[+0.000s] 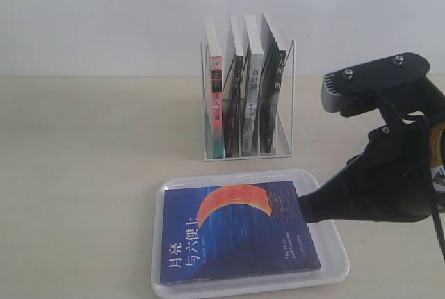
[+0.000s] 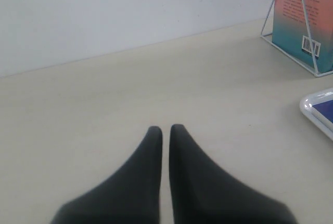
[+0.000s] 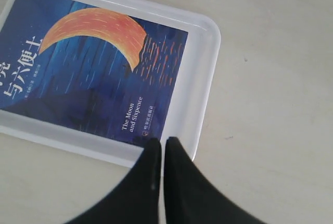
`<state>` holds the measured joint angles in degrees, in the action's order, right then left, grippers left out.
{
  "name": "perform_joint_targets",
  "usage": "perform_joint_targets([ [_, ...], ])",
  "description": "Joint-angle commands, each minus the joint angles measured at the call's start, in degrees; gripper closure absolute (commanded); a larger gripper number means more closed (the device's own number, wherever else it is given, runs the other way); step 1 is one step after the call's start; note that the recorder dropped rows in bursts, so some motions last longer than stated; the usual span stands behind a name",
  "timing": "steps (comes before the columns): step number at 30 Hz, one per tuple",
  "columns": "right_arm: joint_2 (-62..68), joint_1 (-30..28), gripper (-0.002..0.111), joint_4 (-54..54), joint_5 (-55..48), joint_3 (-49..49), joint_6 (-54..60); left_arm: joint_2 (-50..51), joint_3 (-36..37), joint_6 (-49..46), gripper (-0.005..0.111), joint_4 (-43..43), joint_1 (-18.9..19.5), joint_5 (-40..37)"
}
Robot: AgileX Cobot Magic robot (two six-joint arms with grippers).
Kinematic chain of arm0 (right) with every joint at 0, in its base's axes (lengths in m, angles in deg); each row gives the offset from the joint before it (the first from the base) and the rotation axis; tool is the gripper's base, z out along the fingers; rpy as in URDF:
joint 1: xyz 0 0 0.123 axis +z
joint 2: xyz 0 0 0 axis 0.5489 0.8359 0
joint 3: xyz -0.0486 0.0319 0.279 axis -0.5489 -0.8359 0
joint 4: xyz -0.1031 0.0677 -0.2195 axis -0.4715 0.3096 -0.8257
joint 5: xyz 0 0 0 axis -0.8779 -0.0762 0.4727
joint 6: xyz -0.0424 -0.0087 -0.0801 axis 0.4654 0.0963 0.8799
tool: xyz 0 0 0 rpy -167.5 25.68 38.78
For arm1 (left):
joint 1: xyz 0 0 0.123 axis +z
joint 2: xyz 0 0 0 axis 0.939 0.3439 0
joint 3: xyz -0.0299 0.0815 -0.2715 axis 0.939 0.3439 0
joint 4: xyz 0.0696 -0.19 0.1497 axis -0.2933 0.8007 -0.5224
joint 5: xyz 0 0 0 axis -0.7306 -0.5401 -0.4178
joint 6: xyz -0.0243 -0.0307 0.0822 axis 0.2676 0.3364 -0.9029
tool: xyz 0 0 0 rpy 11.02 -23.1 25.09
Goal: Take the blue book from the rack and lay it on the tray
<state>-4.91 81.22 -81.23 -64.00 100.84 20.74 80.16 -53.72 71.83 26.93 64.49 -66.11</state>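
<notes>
The blue book [image 1: 236, 233] [image 3: 93, 67], with its orange crescent and white title, lies flat and face up in the white tray [image 1: 337, 261] [image 3: 205, 78]. Behind it stands the white wire rack [image 1: 286, 90] [image 2: 291, 31] holding several upright books. My right gripper [image 1: 306, 208] [image 3: 162, 141] hovers over the tray's right rim by the book's corner, shut and holding nothing. My left gripper [image 2: 165, 129] is shut and empty over bare table, well left of the rack; it does not show in the exterior view.
A pink-and-teal book [image 1: 216, 97] [image 2: 307, 15] fills the rack's leftmost slot, with black-spined books [image 1: 236, 101] beside it. A pale wall [image 1: 104, 14] runs close behind the rack. The tray's front rim lies near the table's front edge.
</notes>
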Motion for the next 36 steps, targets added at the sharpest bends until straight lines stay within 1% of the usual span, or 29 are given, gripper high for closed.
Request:
perform_joint_targets([
  [1,-0.24,-0.10,0.107,-0.02,0.50,-0.13,0.08,-0.11,0.16,0.58,0.102,0.47,-0.51,0.79],
  [11,-0.31,-0.10,0.107,-1.55,1.84,-0.13,0.19,-0.11,0.16,0.58,0.102,0.47,-0.51,0.79],
  [15,-1.61,-0.10,0.107,-1.53,-1.39,-0.13,0.19,-0.11,0.16,0.58,0.102,0.47,-0.51,0.79],
  [18,-5.86,-0.10,0.107,-0.26,-3.81,-0.13,-0.08,-0.11,0.16,0.58,0.102,0.47,-0.51,0.79],
  [21,-12.51,-0.10,0.107,2.81,-4.06,-0.13,-1.49,-0.11,0.16,0.58,0.102,0.47,-0.51,0.79],
  [24,-20.63,-0.20,0.107,1.90,-2.90,-2.35,-1.20,-0.11,0.16,0.58,0.102,0.47,-0.51,0.79],
  [26,-26.64,-1.90,0.107,2.00,-1.40,-5.08,-1.31,-0.11,0.16,0.58,0.102,0.47,-0.51,0.79],
  [30,-36.96,-7.25,0.107,2.11,3.30,-12.57,-1.88,-0.11,0.16,0.58,0.102,0.47,-0.51,0.79],
  [34,-45.25,-14.73,0.107,3.10,6.54,-20.68,-2.92,-0.11,0.16,0.58,0.102,0.47,-0.51,0.79],
  [36,-47.92,-18.65,0.107,3.20,9.88,-24.50,-3.02,-0.11,0.16,0.58,0.102,0.47,-0.51,0.79],
])
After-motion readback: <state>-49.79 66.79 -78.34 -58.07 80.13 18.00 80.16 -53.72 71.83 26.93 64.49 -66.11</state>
